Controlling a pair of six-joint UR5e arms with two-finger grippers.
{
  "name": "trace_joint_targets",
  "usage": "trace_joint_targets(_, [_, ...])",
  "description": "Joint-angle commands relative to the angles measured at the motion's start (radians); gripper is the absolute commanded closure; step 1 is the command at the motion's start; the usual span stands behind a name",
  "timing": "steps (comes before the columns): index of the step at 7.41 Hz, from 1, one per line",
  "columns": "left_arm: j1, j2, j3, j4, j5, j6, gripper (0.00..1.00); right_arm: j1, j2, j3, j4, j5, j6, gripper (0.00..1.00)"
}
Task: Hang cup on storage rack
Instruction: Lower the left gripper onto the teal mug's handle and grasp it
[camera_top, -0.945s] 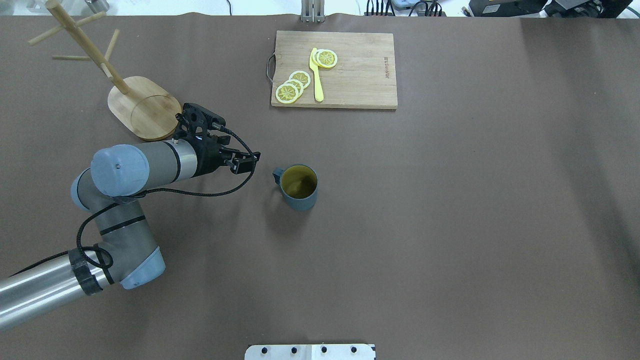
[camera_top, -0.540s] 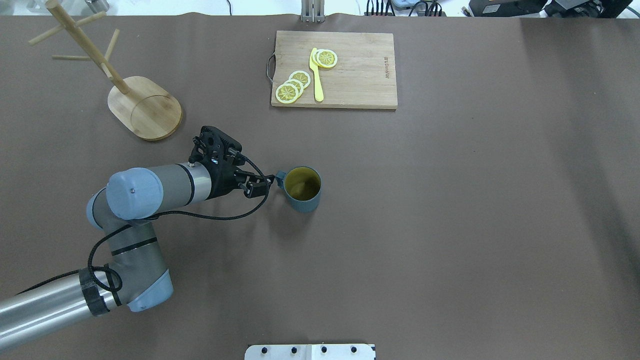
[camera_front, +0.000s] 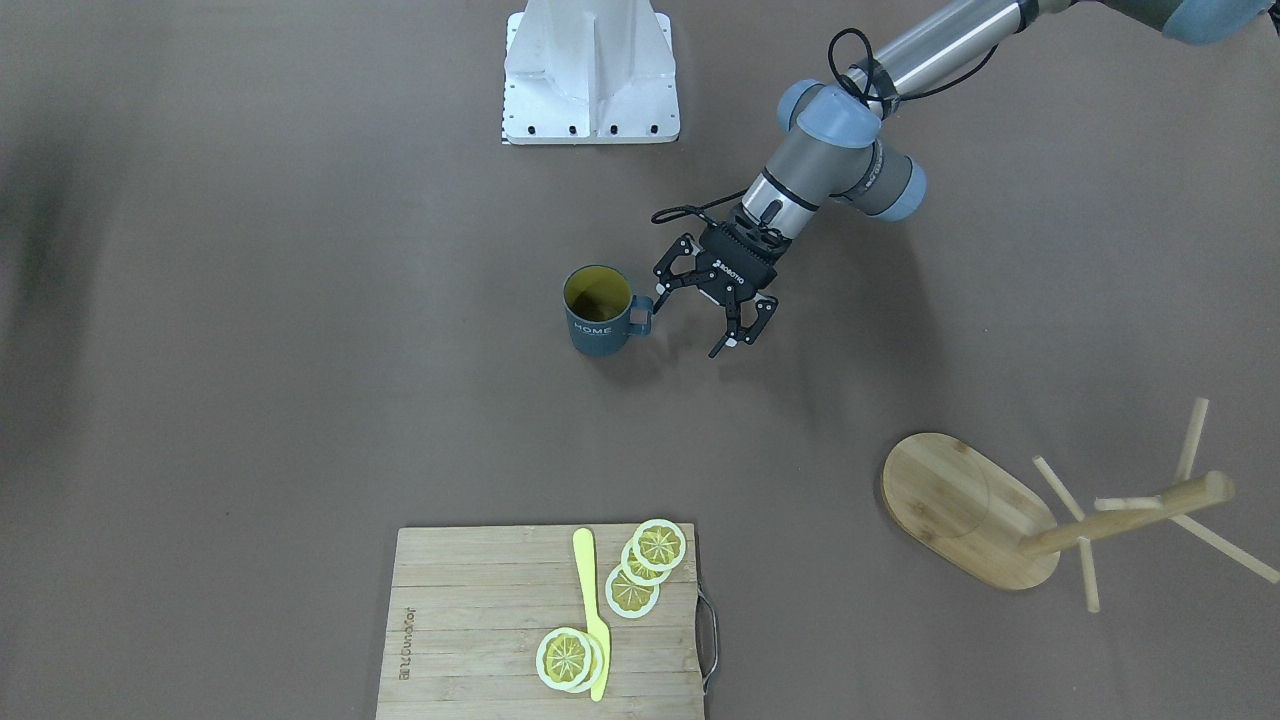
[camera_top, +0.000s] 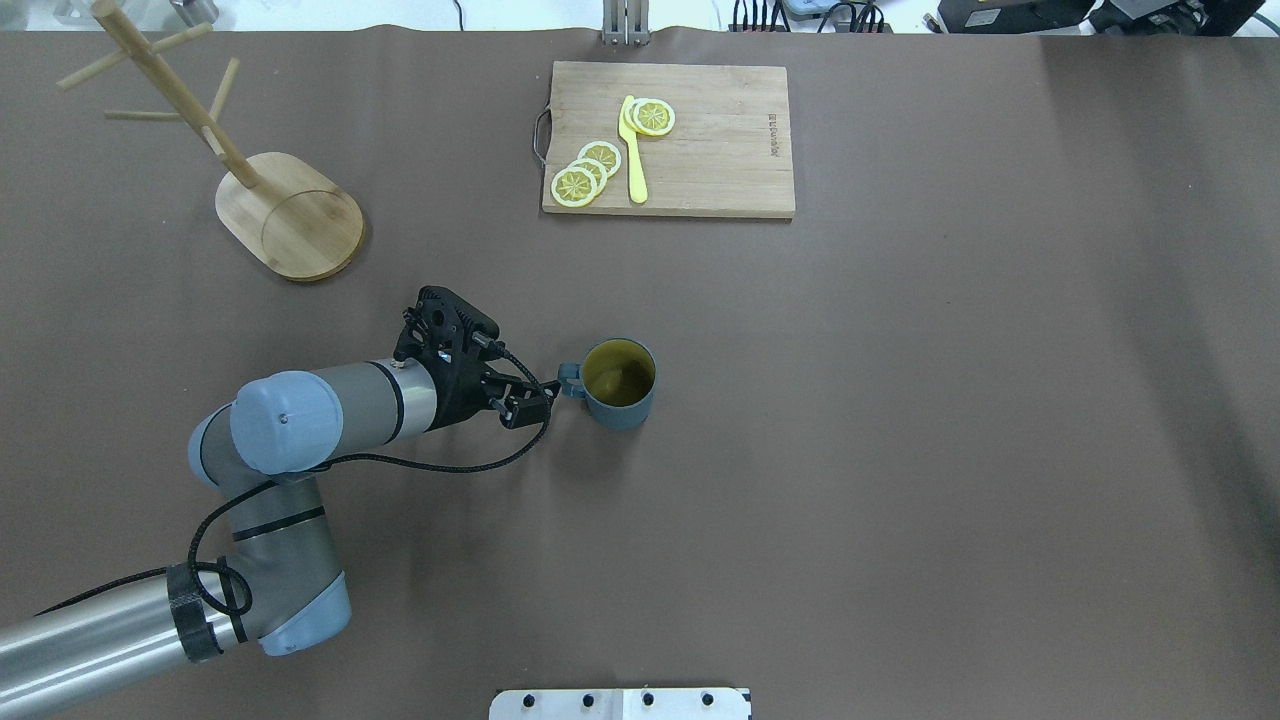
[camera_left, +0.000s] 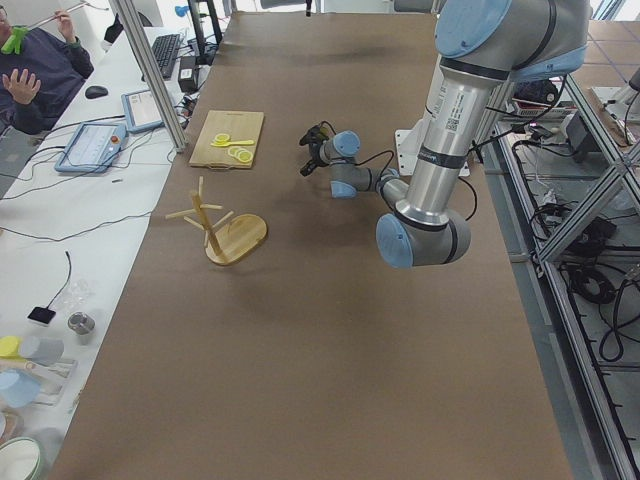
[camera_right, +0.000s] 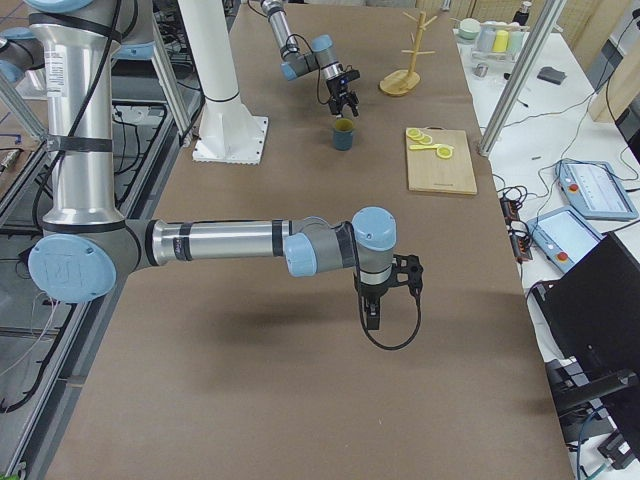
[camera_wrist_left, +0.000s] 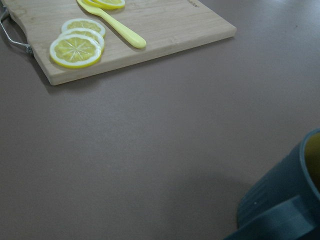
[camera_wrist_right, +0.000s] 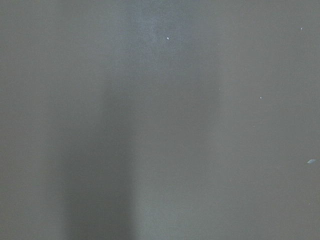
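The slate blue-grey cup (camera_top: 620, 385) stands upright mid-table, yellow-olive inside, "HOME" showing in the front-facing view (camera_front: 598, 322). Its handle (camera_top: 570, 378) points towards my left gripper (camera_top: 535, 395). That gripper is open and empty (camera_front: 700, 318), low over the table, with one fingertip (camera_front: 662, 292) right at the handle. The left wrist view shows the cup's wall and handle (camera_wrist_left: 285, 210) at bottom right. The bamboo storage rack (camera_top: 290, 215) stands at the far left with bare pegs (camera_front: 965, 510). My right gripper (camera_right: 372, 315) shows only in the exterior right view and at the top edge of the exterior left view; I cannot tell whether it is open or shut.
A bamboo cutting board (camera_top: 700, 150) with lemon slices (camera_top: 585, 175) and a yellow knife (camera_top: 632, 150) lies at the far middle. The white robot base plate (camera_top: 620, 703) is at the near edge. The right wrist view shows only brown table.
My left gripper has moved away from the rack, right and nearer, up to the cup's handle. The cup has slid a little to the right.
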Motion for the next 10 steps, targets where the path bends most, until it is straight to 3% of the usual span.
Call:
trace_joint_targets(1, [0.002, 0.008, -0.005, 0.000, 0.000, -0.001, 0.05, 0.000, 0.001, 0.000, 0.002, 0.002, 0.001, 0.00])
trace_joint_targets(7, [0.057, -0.005, -0.010, -0.002, 0.003, -0.016, 0.05, 0.000, 0.002, 0.000, 0.005, 0.004, 0.010, 0.00])
trace_joint_targets(9, [0.057, -0.017, -0.010, -0.004, 0.002, -0.020, 0.30, 0.000, 0.002, 0.000, 0.005, 0.005, 0.010, 0.00])
trace_joint_targets(10, [0.054, -0.022, -0.009, -0.004, 0.002, -0.019, 0.38, 0.000, 0.002, 0.000, 0.005, 0.005, 0.010, 0.00])
